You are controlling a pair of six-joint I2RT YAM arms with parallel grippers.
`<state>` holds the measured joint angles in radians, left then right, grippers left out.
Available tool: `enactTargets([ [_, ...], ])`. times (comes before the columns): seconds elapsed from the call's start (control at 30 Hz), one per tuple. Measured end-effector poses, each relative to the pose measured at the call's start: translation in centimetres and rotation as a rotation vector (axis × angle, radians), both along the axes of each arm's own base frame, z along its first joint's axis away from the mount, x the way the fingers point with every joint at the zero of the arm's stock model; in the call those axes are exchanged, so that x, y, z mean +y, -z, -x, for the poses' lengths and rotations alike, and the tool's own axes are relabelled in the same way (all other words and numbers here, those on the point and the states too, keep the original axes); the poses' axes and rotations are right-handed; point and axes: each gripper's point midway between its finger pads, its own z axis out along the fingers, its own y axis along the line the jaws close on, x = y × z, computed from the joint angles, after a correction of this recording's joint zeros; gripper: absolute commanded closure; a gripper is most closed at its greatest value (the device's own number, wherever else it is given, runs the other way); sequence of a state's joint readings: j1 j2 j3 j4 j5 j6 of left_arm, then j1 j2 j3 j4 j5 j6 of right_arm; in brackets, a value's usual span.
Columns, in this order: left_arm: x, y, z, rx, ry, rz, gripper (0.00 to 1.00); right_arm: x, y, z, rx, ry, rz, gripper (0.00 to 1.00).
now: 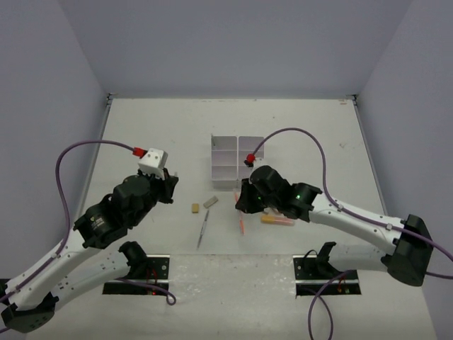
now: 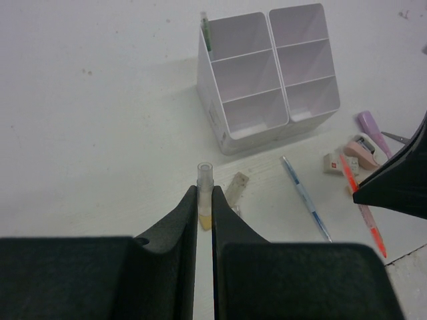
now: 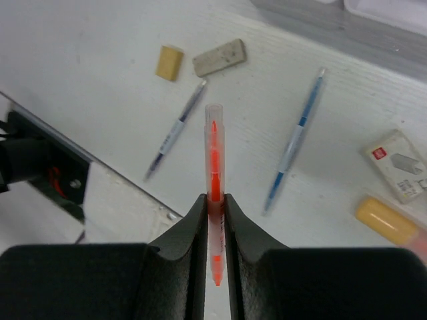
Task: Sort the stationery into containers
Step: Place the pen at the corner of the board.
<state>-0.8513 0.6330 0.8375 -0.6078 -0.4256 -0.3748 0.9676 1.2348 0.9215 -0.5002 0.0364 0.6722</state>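
The white six-compartment organizer (image 1: 236, 161) stands mid-table; it also shows in the left wrist view (image 2: 267, 73), with a thin green-tipped pen (image 2: 207, 30) in its back left compartment. My left gripper (image 1: 170, 188) (image 2: 205, 193) is shut on a thin white pen with a clear end (image 2: 205, 172), held above the table, behind and to the left of a tan eraser (image 1: 195, 207). My right gripper (image 1: 243, 202) (image 3: 214, 200) is shut on an orange pen with a clear cap (image 3: 214, 150) (image 1: 243, 224), lifted off the table in front of the organizer.
On the table lie a grey-white eraser (image 1: 210, 202) (image 3: 219, 57), a grey pen (image 1: 202, 230) (image 3: 175, 130), a blue pen (image 3: 295, 140) (image 2: 305, 198), an orange marker (image 1: 277, 220) (image 3: 387, 223), a boxed white eraser (image 3: 397, 165), a pink marker (image 2: 373, 130) and scissors (image 2: 397, 137).
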Motion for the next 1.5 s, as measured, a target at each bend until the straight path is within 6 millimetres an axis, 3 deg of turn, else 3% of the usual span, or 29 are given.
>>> enactTargets([
  [0.13,0.1,-0.1,0.0,-0.005,-0.005,0.002,1.0,0.2,-0.9,1.1,0.052,0.154,-0.27,1.0],
  [0.23,0.1,0.0,-0.1,-0.003,-0.009,-0.002,1.0,-1.1,0.5,2.4,0.168,0.317,-0.415,1.0],
  [0.33,0.1,0.1,-0.2,0.002,-0.009,-0.008,1.0,-2.6,1.3,2.8,0.251,0.511,-0.476,1.0],
  [0.5,0.1,0.2,-0.2,0.004,-0.012,-0.013,1.0,-4.4,-0.1,3.8,0.345,0.744,-0.54,1.0],
  [0.6,0.0,0.5,-0.3,0.011,-0.012,-0.021,1.0,-5.7,0.7,4.2,0.38,0.854,-0.492,1.0],
  [0.83,0.0,0.6,-0.4,0.013,-0.018,-0.028,1.0,-9.8,7.8,6.7,0.396,1.0,-0.108,1.0],
  [1.03,0.0,0.6,-0.5,0.013,-0.021,-0.03,1.0,-11.9,10.8,9.0,0.407,1.009,0.125,1.0],
  [1.23,0.0,0.6,-0.5,0.013,-0.021,-0.029,1.0,-11.8,12.6,10.0,0.437,1.013,0.221,1.0],
  [1.5,0.2,0.3,-0.3,0.002,-0.021,-0.017,1.0,-9.2,12.6,9.0,0.444,1.002,0.156,1.0],
])
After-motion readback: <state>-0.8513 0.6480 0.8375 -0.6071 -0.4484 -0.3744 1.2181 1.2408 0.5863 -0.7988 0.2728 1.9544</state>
